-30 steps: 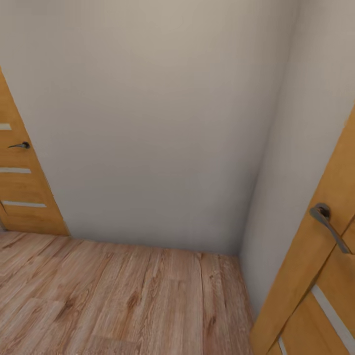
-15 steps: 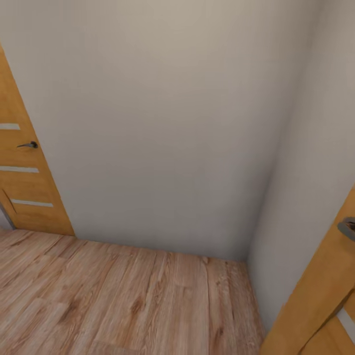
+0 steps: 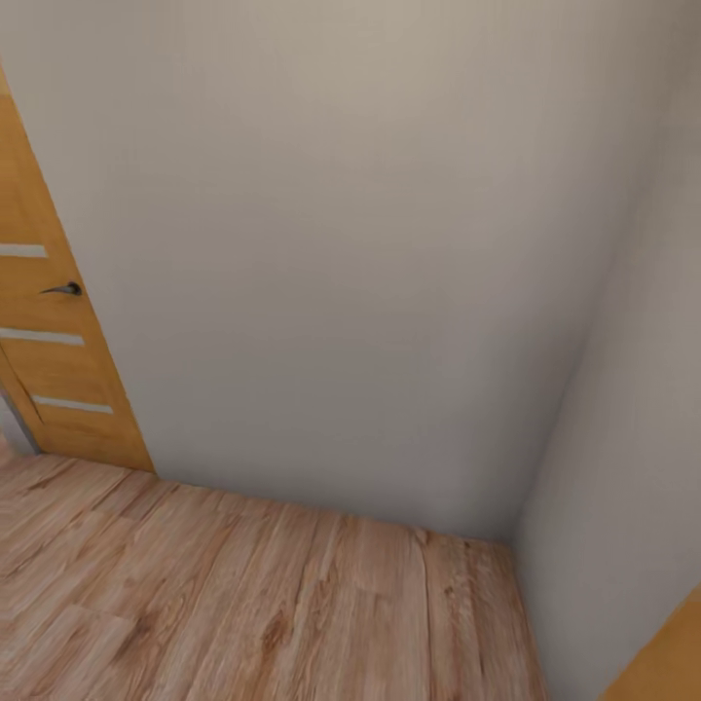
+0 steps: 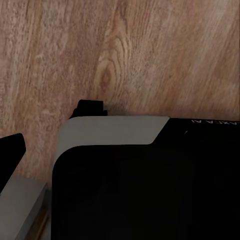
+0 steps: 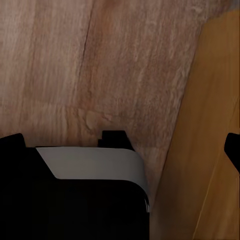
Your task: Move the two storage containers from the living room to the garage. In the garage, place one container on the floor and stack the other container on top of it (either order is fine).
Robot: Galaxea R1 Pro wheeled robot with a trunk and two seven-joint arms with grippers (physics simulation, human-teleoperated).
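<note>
Beside a wooden door, we face a bare wall corner over plank flooring; no container shows, so carrying apparently remains; claw states we cannot tell.

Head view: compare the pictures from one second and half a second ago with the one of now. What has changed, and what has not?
The whole picture has slid, so the camera has turned to the left; the things themselves have not moved. The right door has slipped almost out of frame, its handle gone from sight, while the left door has come further in. The grey wall and the wood plank floor look unchanged.
</note>
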